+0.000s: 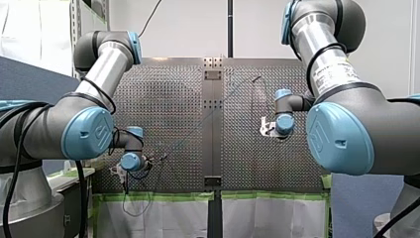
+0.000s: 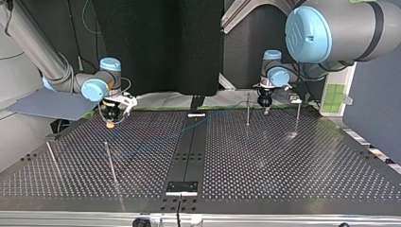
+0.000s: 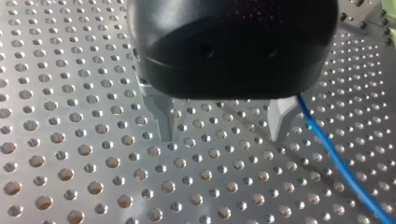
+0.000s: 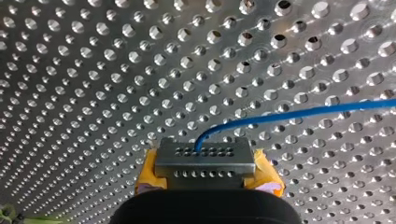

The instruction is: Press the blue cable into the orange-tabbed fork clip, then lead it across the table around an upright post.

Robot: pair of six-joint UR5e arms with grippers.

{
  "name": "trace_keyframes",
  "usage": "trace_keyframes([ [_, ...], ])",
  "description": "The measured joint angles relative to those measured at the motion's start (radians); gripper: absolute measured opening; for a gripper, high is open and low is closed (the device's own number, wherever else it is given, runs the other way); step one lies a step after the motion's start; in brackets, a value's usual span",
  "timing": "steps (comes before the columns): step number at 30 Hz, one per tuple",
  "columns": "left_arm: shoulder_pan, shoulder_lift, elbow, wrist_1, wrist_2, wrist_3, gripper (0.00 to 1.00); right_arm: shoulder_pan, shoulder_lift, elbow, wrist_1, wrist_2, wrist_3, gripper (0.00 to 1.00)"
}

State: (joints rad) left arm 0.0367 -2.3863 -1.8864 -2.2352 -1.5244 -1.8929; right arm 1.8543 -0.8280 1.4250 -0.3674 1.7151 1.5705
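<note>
The thin blue cable (image 1: 208,116) lies slantwise over the perforated table (image 2: 265,161). In the right wrist view my right gripper (image 4: 204,151), with yellow pads, is shut on the blue cable (image 4: 289,113), which comes out from between its fingertips and trails off to one side. At the top view's left my right gripper (image 2: 110,124) hangs low over the plate. My left gripper (image 3: 222,133) stands open just above the holes with nothing between its metal fingers (image 3: 163,121). The cable (image 3: 336,161) runs close beside one of them. I cannot make out an orange-tabbed clip.
Upright posts stand on the table: one (image 2: 248,109) next to my left gripper (image 2: 265,109), one (image 2: 298,118) further right, and two (image 2: 111,163) (image 2: 51,158) at the top view's left. A black rail (image 2: 189,146) runs down the middle. Green tape edges the near side (image 1: 163,197).
</note>
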Motion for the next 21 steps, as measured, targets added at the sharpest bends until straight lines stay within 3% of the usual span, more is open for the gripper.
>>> trace_keyframes([
  [6,0.0,0.0,0.0,0.0,0.0,0.0,1.0,0.002,0.02,0.029,-0.038,0.001,-0.001,0.01],
  [21,0.0,0.0,0.0,0.0,0.0,0.0,1.0,-0.014,0.171,0.044,-0.096,0.021,-0.003,0.01],
])
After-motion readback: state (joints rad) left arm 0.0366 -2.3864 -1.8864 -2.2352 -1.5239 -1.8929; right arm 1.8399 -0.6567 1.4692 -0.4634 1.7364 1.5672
